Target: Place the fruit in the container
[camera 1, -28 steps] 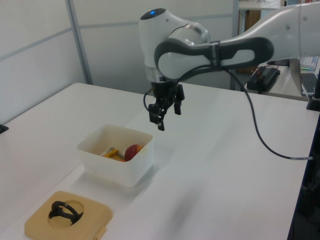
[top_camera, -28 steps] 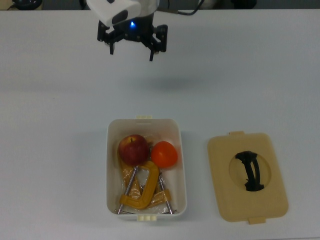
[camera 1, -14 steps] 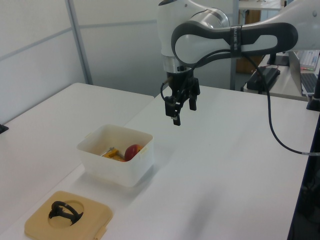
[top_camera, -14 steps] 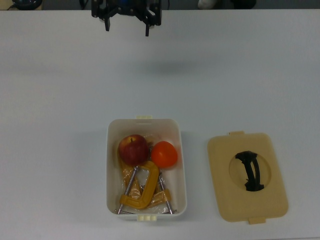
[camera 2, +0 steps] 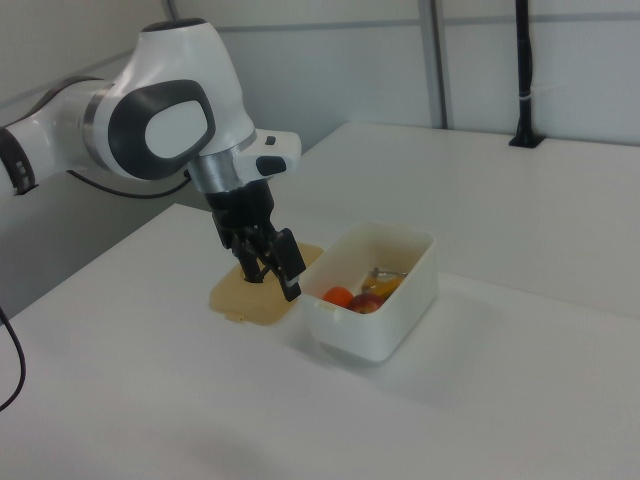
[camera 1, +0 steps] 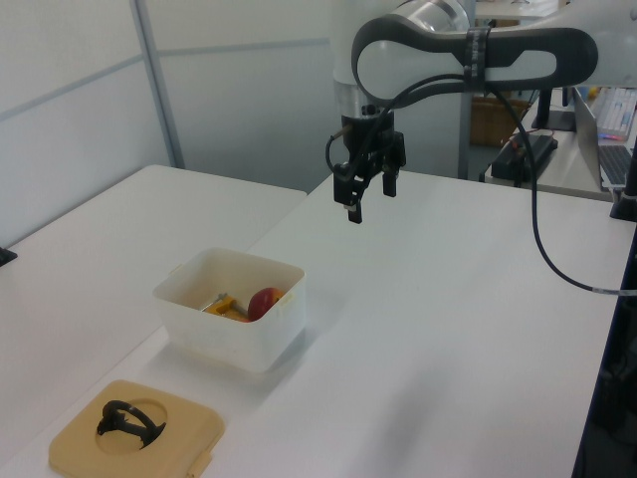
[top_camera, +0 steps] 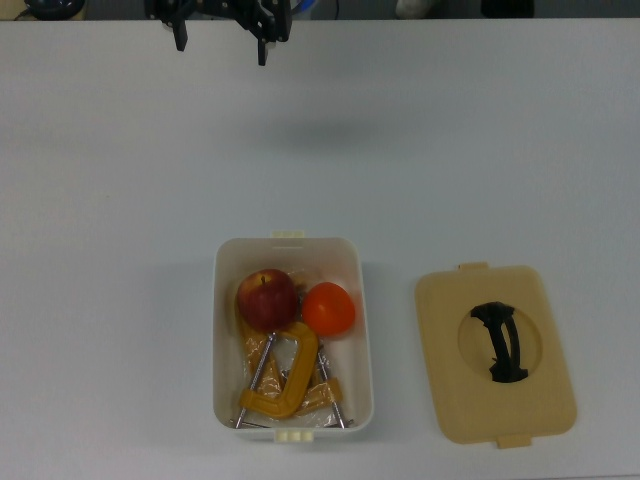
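Two fruits lie in the container [top_camera: 365,330], a white rectangular plastic box in the lower middle of the top view. The apple [top_camera: 266,297], dark red with yellowish patches, sits in the upper left part of the box as the top view shows it, and the orange [top_camera: 329,308] sits just beside it toward the top view's right, the two touching or nearly so. Below them in the same box lie yellow C-clamps [top_camera: 284,382] with metal screws, one resting over the others, its curved frame reaching up against the apple. In the left view only the apple [camera 1: 265,302] and a bit of a clamp show over the box wall [camera 1: 229,334]; in the right view the orange [camera 2: 338,296] and apple [camera 2: 366,303] show inside the box [camera 2: 373,320].

Right of the box in the top view, apart from it, a flat tan lid [top_camera: 495,355] lies on the white table [top_camera: 120,250], its black handle [top_camera: 502,343] facing up.

At the upper edge of the top view, well apart from the box, the tool [top_camera: 220,38] hangs above the table with its black fingers spread wide and nothing between them. The left view shows the tool [camera 1: 367,197] in the air in the upper middle of the frame, beyond the box, pointing down. In the right view the tool [camera 2: 270,270] sits left of centre, in front of the lid [camera 2: 255,292].
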Available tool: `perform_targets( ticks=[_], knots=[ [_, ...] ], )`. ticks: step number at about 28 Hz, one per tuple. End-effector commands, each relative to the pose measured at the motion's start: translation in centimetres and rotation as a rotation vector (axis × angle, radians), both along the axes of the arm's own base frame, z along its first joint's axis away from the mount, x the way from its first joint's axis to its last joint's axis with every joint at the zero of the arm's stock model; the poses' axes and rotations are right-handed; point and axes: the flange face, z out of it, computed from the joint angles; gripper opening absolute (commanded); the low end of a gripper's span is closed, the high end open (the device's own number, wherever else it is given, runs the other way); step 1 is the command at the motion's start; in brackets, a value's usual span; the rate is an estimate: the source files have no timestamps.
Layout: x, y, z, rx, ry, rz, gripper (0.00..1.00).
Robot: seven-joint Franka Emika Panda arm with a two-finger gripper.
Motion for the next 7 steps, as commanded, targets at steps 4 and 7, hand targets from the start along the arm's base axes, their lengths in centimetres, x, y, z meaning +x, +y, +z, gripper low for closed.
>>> perform_targets(
  ticks=[4, 7],
  knots=[
    [-0.28, -0.54, 0.47, 0.027, -0.007, 0.009, 1.00],
    [-0.33, -0.71, 0.55, 0.027, -0.008, 0.007, 1.00]
  ],
)
